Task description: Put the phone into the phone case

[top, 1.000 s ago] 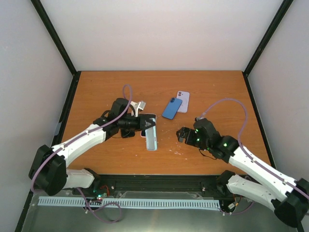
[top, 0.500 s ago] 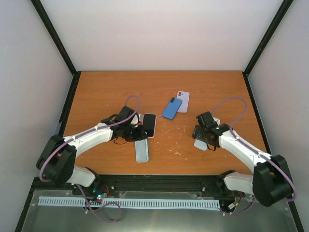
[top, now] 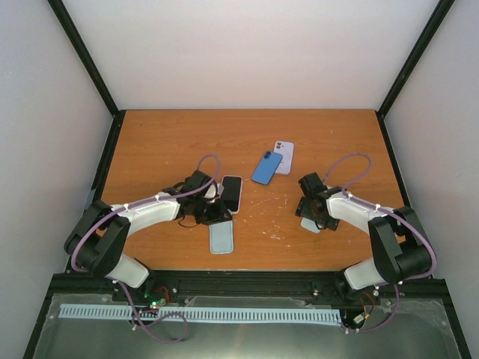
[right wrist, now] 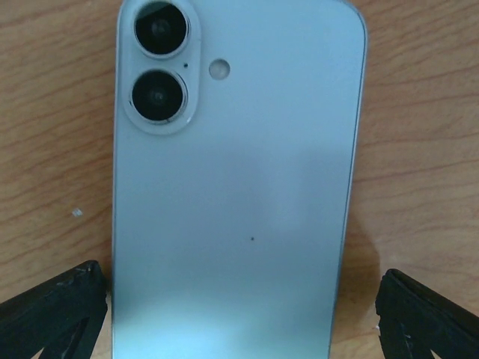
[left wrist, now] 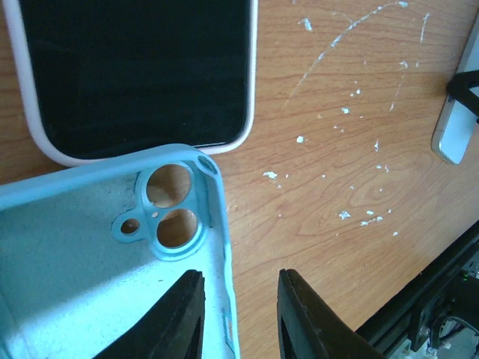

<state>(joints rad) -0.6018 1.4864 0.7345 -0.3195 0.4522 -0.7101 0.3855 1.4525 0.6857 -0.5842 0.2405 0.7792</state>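
On the table (top: 150, 142), right wrist view and top external view show phone (right wrist: 232, 194) lenses (right wrist: 159, 63).

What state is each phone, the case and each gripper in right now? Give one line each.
light blue case: empty, inside facing up
pale phone: back up, lying flat
white-rimmed phone: screen up
blue phone: back up
lilac phone: back up
left gripper: open, astride the case wall
right gripper: open, either side of pale phone
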